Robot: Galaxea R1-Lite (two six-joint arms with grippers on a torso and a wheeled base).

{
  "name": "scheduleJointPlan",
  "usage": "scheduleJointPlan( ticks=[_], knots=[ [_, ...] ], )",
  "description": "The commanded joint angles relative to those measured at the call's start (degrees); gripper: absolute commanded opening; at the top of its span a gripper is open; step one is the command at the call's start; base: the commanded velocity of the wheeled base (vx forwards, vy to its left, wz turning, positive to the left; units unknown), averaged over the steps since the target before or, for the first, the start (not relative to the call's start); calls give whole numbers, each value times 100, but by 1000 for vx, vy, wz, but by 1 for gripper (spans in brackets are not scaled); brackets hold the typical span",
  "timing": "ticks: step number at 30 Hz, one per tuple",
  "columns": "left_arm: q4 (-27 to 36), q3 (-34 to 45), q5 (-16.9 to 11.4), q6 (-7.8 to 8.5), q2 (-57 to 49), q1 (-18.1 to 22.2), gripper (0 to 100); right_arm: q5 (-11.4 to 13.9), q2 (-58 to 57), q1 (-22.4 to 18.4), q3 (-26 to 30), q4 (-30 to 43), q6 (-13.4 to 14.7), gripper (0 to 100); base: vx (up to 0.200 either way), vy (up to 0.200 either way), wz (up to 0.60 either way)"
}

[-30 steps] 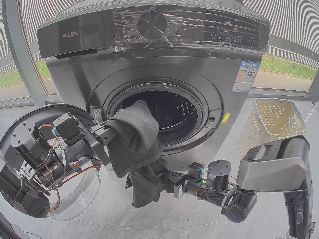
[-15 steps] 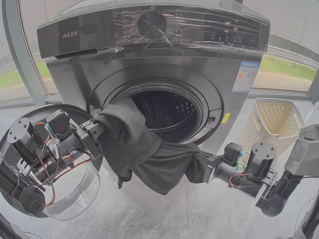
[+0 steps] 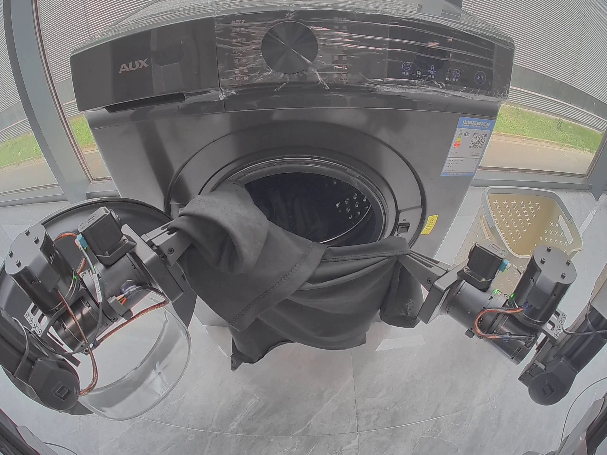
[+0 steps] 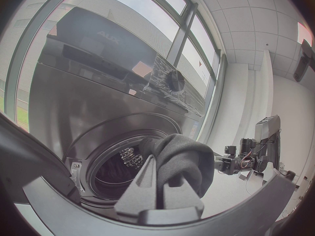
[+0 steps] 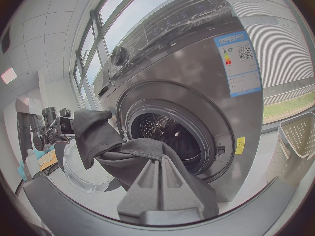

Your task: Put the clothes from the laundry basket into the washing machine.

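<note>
Gripping the dark garment (image 3: 284,285) at two ends: clamped fully shut on one bunched corner with the left claw (image 3: 171,238), and just as tightly on the opposite edge with the right claw (image 3: 408,261). Borne out by both wrist views, with cloth squeezed between closed fingers and no gap to be seen.

Slung as a sagging hammock between the two claws, straight across the lower part of the drum opening (image 3: 316,213) of the washing machine (image 3: 354,127). Drooping well below both claws toward the floor; impossible to tell whether brushing the door seal beside the left claw or merely hanging in front of it.

Judged to be spread wide on purpose: easier to draw a stretched edge clear of the lip than to pull out a dangling bundle, and less likely to spill back in.

Flanking the port for the same reason. Left claw on the hinge side, just above the swung-open door (image 3: 126,349); right claw on the latch side, with the laundry basket (image 3: 525,222) just beyond it on the floor.

No longer in the drum, only draped before it.

Next, probably: letting go with the left claw while the cloth still hangs in front of the opening. Worth watching for the low folds snagging on the lip or trailing over the door.
</note>
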Motion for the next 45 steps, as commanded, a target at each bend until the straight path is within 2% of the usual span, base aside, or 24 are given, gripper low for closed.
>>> scheduleJointPlan(
  ticks=[1, 6, 8, 10, 11, 18, 37, 41, 42, 43, 45],
  knots=[
    [3, 3, 4, 8, 25, 84, 0, -20, -146, -33, -65, -10, -3, 0, 0, 0, 0],
    [-5, -14, 4, 17, 122, 181, 0, -73, -146, -85, -118, -10, -38, 0, 0, 0, 0],
    [3, -32, 4, 17, 122, 198, 0, -196, -146, -85, -127, -10, -47, 0, 0, 0, 0],
    [3, -49, 13, -1, 131, 198, 0, -442, -129, -24, -188, -1, -47, 0, 0, 0, 0],
    [3, -49, 13, -1, 131, 207, 0, -468, -120, -6, -241, -10, -47, 0, 0, 0, 0],
    [-5, -76, 4, 52, 263, 559, 0, -512, -120, -24, -470, -10, -38, 0, 0, 0, 0],
    [3, -93, -5, 25, 263, 585, 0, -530, -129, 2, -698, -10, -21, 0, 0, 0, 0],
    [-5, -67, -119, 34, 254, 585, 0, -530, -129, 11, -689, -10, -12, 0, 0, 0, 0],
    [-5, -41, -278, 34, 236, 611, 100, -530, -129, 20, -681, -10, -12, 0, 0, 0, 0],
    [-5, -32, -295, 34, 228, 620, 100, -530, -129, 20, -681, -10, -12, 0, 0, 0, 0],
    [3, 74, -559, -27, 219, 717, 100, -530, -120, 20, -663, -1, -12, 0, 0, 0, 0]
  ],
)
